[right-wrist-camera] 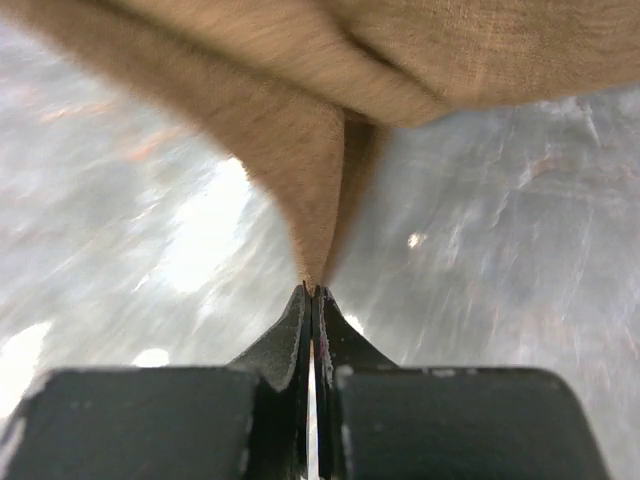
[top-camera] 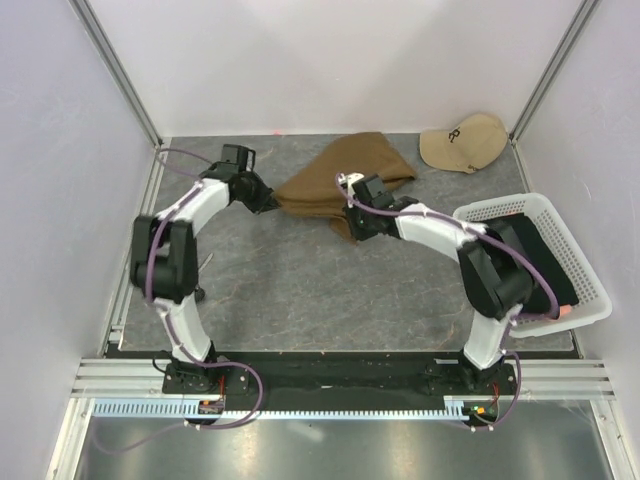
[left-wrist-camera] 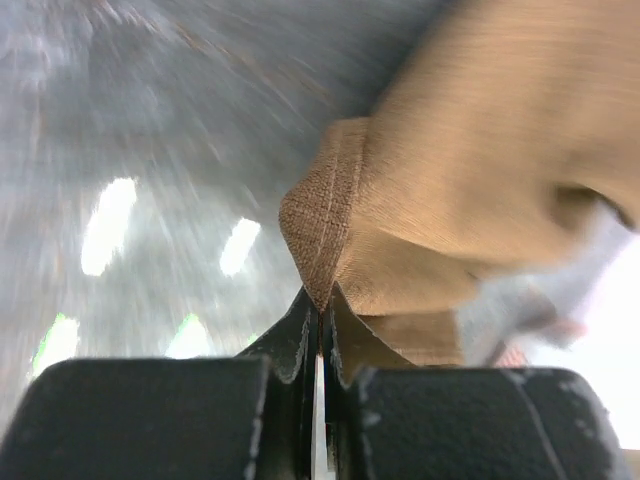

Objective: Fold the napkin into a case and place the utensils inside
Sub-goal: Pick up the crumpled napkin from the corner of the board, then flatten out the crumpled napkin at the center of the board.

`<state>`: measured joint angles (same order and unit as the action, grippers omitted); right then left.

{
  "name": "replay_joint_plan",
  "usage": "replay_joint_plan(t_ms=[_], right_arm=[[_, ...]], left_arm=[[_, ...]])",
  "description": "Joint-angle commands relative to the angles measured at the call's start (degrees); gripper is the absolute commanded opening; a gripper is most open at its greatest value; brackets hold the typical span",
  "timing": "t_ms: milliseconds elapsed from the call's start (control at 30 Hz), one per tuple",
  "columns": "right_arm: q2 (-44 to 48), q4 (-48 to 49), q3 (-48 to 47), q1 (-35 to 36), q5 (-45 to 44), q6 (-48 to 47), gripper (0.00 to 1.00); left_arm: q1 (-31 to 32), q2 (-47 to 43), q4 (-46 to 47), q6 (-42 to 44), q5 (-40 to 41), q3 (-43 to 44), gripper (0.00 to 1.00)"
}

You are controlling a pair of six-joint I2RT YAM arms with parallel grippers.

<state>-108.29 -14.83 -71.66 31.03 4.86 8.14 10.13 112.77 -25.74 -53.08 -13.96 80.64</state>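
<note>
The olive-brown napkin (top-camera: 350,175) lies bunched at the back middle of the grey table. My left gripper (top-camera: 270,203) is shut on the napkin's left corner; in the left wrist view the hemmed corner (left-wrist-camera: 322,215) is pinched at the left gripper (left-wrist-camera: 322,305). My right gripper (top-camera: 352,222) is shut on the near right corner; the right wrist view shows the napkin (right-wrist-camera: 300,190) pinched to a point at the right gripper (right-wrist-camera: 313,292). No utensils are in view. The napkin does not form a case.
A beige cap (top-camera: 463,143) lies at the back right corner. A white mesh basket (top-camera: 585,270) holding black fabric (top-camera: 545,255) stands at the right edge, beside the right arm. Frame posts and white walls bound the table.
</note>
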Motion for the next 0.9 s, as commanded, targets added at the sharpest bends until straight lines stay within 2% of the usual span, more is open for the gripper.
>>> replay_joint_plan(t_ms=[0, 33, 100, 133, 167, 233, 267, 367, 467, 567, 633, 667, 700, 733, 800, 833, 867], right_arm=[[18.53, -14.04, -0.59, 9.47, -10.91, -0.41, 0.0], [21.16, -16.43, -0.5, 11.41, -12.15, 0.03, 0.0], [28.9, -23.1, -0.94, 18.17, -16.0, 1.95, 0.0], [31.1, -25.84, -1.72, 21.06, -17.42, 2.92, 0.0], [34.52, -28.39, -4.08, 28.14, -19.0, 3.98, 0.0], [36.48, -35.33, -7.51, 36.25, -21.99, 8.1, 0.0], [37.09, -37.36, -11.27, 44.56, -22.78, 9.68, 0.0], [36.31, -42.9, -17.0, 58.12, -26.65, 16.98, 0.0], [37.44, -43.18, -17.82, 63.45, -31.66, 22.17, 0.0], [41.64, -42.39, -15.45, 61.89, -42.72, 24.11, 0.0], [44.2, -41.08, -14.22, 56.72, -43.45, 22.81, 0.0], [46.57, -39.85, -12.47, 48.86, -40.75, 19.66, 0.0], [47.46, -38.1, -11.67, 43.91, -38.29, 17.98, 0.0], [47.82, -37.47, -10.97, 34.55, -35.65, 16.4, 0.0], [46.34, -36.15, -9.56, 26.32, -28.96, 11.65, 0.0], [45.11, -35.45, -8.86, 18.62, -26.94, 10.33, 0.0], [41.96, -34.83, -7.28, 15.24, -23.88, 9.36, 0.0]], left_arm=[[-0.02, -20.37, 0.25, 7.01, 2.35, -3.02, 0.02], [-0.02, -27.1, 0.16, 9.11, 2.53, -5.38, 0.02], [-0.02, -33.9, -0.45, 10.97, 2.88, -7.77, 0.02], [-0.02, -41.33, -0.89, 12.81, 3.66, -9.69, 0.02], [-0.02, -44.88, -1.94, 13.7, 3.93, -10.41, 0.02], [-0.02, -52.44, -3.26, 17.02, 6.2, -11.38, 0.02], [-0.02, -59.26, -3.62, 18.0, 7.27, -11.47, 0.02], [-0.02, -68.35, -3.79, 20.91, 11.13, -10.95, 0.02], [-0.02, -69.79, -3.18, 22.49, 12.02, -8.66, 0.02], [-0.02, -64.89, -0.64, 22.76, 10.1, -7.17, 0.02], [-0.02, -57.86, 3.3, 21.71, 6.95, -6.38, 0.02], [0.06, -54.62, 4.72, 21.27, 6.14, -5.94, 0.02], [0.06, -48.84, 6.38, 20.13, 4.74, -4.98, 0.02], [0.33, -45.22, 9.53, 19.69, 3.77, -3.92, 0.02], [1.29, -38.71, 12.01, 19.51, 2.53, 0.8, 0.02], [2.86, -31.46, 12.9, 19.85, 2.7, 3.01, 0.02], [3.57, -28.08, 13.34, 20.12, 2.88, 5.29, 0.02]])
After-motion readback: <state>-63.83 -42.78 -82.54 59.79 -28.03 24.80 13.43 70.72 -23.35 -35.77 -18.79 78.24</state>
